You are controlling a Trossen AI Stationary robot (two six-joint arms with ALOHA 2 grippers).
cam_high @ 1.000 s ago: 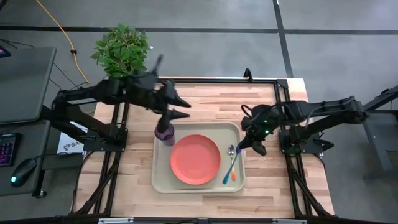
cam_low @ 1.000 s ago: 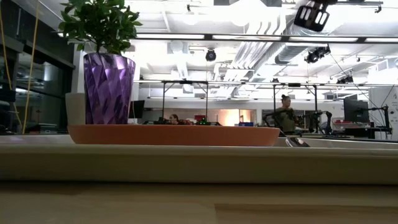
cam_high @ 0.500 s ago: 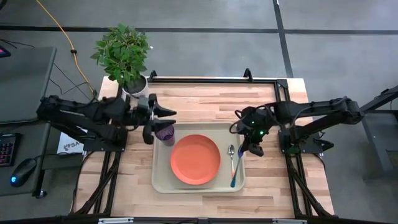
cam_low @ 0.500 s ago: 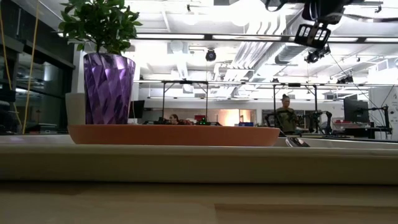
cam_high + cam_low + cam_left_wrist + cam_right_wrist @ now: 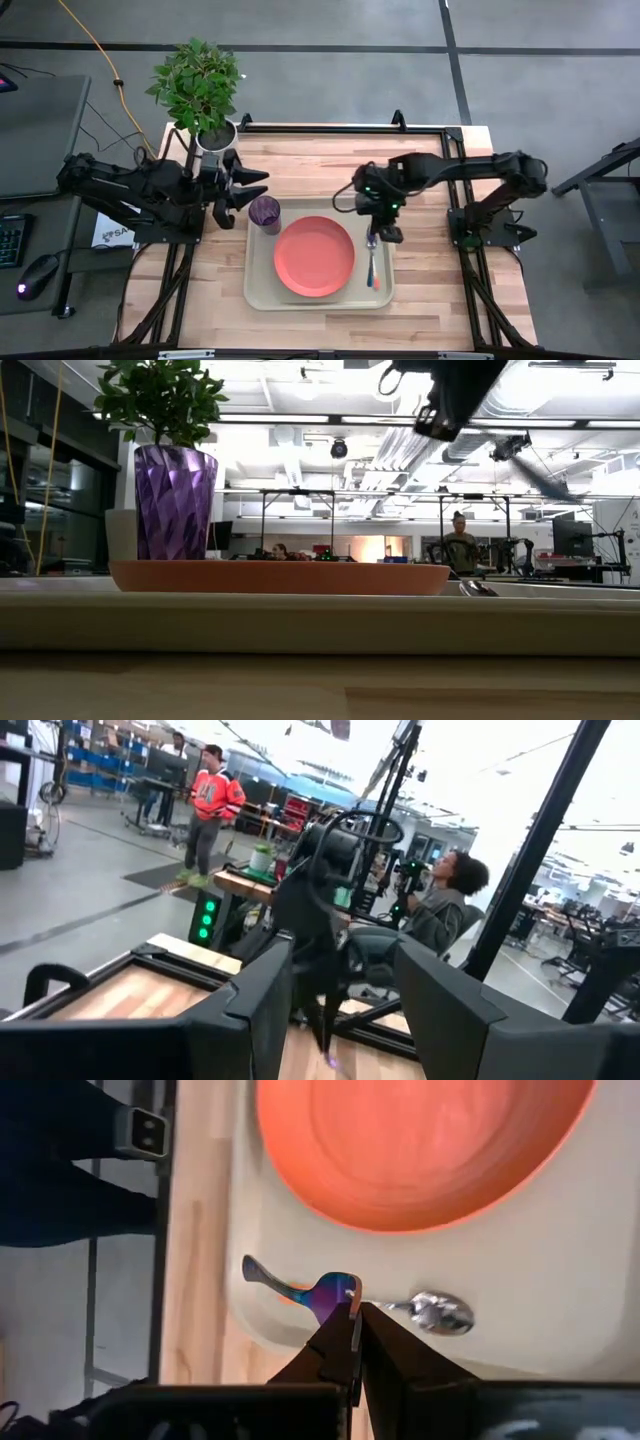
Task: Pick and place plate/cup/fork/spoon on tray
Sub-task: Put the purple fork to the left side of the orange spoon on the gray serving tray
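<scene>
The beige tray [image 5: 262,288] lies at the table's middle. On it are the orange plate [image 5: 314,256], the purple cup [image 5: 264,212] upright in its far left corner, and the orange-handled spoon [image 5: 372,243] by the right rim. My left gripper [image 5: 252,186] is open and empty, just left of the cup and clear of it. My right gripper [image 5: 386,232] holds the blue-handled fork above the spoon. Its wrist view [image 5: 352,1315] looks down on the fork handle [image 5: 290,1287] and spoon bowl [image 5: 440,1312]. In the low view it hangs well above the tray [image 5: 320,620].
A green plant in a white pot [image 5: 200,85] stands at the table's far left corner, just behind my left arm. Black frame rails run along the table's far edge and both sides. People show in the room beyond the table.
My left gripper has drawn back from above the cup toward the table's left edge; the cup stays upright on the tray. My right gripper has moved toward the table's left, over the spoon. The fork has swung from slanting to pointing along the spoon.
</scene>
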